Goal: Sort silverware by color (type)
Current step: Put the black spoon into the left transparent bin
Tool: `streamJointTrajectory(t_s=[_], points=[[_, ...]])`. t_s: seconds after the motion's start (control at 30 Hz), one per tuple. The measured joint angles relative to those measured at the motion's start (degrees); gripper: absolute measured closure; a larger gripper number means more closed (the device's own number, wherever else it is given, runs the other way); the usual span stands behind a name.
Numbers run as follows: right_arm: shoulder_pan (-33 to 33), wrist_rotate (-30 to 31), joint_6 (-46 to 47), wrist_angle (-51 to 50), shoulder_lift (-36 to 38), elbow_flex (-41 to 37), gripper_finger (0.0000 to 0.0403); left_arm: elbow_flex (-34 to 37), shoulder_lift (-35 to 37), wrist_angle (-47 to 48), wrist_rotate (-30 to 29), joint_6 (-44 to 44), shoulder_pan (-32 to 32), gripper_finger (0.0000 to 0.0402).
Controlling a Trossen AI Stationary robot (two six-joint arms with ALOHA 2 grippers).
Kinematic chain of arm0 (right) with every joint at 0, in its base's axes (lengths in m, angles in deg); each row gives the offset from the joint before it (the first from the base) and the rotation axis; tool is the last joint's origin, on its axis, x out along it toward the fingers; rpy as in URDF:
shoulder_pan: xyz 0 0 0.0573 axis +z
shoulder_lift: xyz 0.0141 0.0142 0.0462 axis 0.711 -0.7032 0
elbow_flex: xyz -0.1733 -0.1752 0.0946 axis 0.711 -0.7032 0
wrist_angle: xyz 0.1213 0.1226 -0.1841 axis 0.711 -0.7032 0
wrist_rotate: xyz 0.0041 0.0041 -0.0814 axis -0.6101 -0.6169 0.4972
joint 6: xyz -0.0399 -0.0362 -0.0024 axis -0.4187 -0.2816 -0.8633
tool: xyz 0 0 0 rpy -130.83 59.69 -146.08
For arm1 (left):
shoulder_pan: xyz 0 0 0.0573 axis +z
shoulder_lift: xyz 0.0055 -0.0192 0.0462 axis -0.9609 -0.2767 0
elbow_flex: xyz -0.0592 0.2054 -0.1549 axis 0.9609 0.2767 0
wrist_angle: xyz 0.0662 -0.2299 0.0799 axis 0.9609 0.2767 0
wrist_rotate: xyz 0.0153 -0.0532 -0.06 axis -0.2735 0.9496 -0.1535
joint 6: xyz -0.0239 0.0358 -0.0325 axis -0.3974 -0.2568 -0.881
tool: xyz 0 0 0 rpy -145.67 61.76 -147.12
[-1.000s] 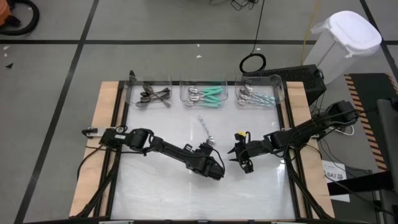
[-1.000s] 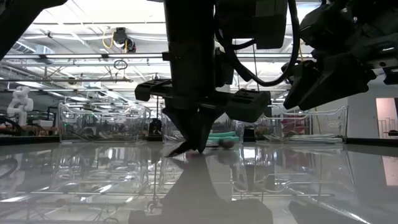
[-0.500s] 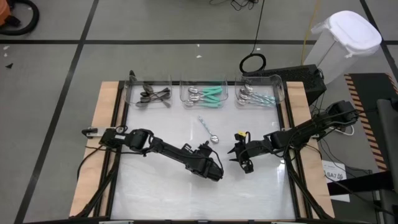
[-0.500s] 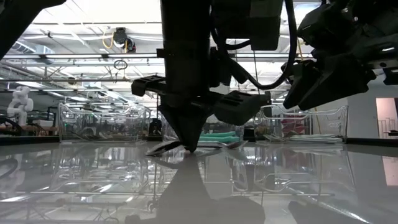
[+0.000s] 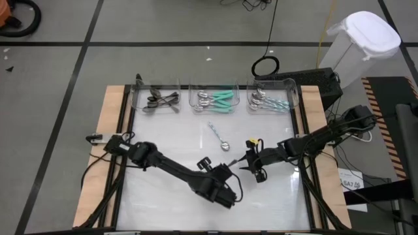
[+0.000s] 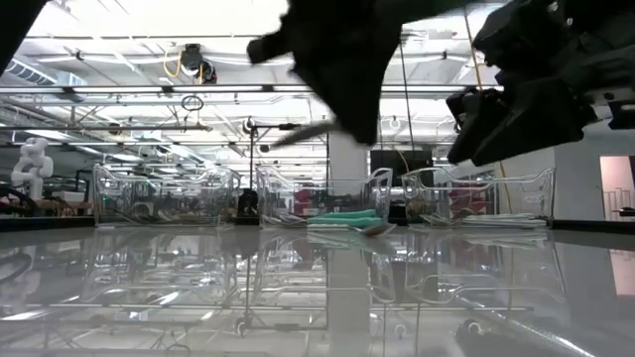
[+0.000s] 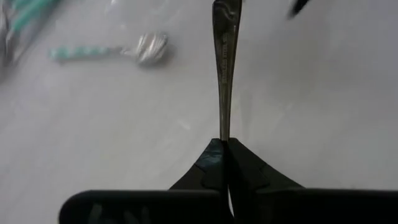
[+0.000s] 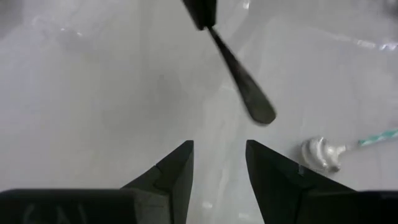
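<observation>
**Left to right.** At the far left of the back row stands the left bin (image 5: 136, 98), a clear tray that already holds dark utensils. It is, I judge, where my present load belongs.

My left gripper (image 7: 224, 144) was down on the table (image 5: 166, 130) a second ago with its fingers a little apart. It is now clenched on the neck of a dark spoon (image 7: 224, 74) and raised clear of the surface. The spoon stands straight out from my fingertips, handle end away from me, with nothing under it. The pick is therefore done, and what is left of this step is the handover to my right gripper, near the table's middle.

The middle bin (image 5: 196, 90) holds the teal-handled pieces. In front of it, alone on the table, lies a silver spoon with a pale striped handle (image 5: 219, 136). It has not moved. It is the only piece I can see that is not yet in a bin or in hand.

My right gripper (image 8: 219, 148) hovers just beside the lifted spoon's handle end, fingers released and grasping nothing, in the same place as before.

The right bin (image 5: 294, 94) holds silver pieces with pale handles. I judge it the likely home of the loose spoon, so sorting looks nearly complete.
</observation>
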Motion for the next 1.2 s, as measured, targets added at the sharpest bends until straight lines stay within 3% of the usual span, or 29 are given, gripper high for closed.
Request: streamJointTrajectory(t_s=[0.1, 0.23, 0.3, 0.83, 1.2], points=[[1.78, 4.96, -1.31, 3.00, 0.00, 0.00, 0.0261, -2.83, 0.06, -0.04, -1.66, 1.97, -0.87, 0.0398], [4.47, 17.64, -3.30, 5.20, 0.00, 0.07, 0.0261, -4.07, 0.09, -0.03, -2.32, 3.37, -1.66, 0.0398], [5.48, 20.68, -4.85, 5.28, 0.00, 0.07, 0.0261, -4.07, 0.09, 0.30, -2.38, 3.27, -1.83, 0.0398], [13.06, 22.96, -23.37, 11.16, 0.00, 0.04, 0.0270, -4.07, 0.09, -1.50, -0.37, 5.60, -1.80, 0.0399], [14.63, 19.08, -31.75, 11.26, -2.48, 0.04, 0.0300, -4.07, 0.11, -3.83, 1.03, 8.37, -1.70, 0.0399]])
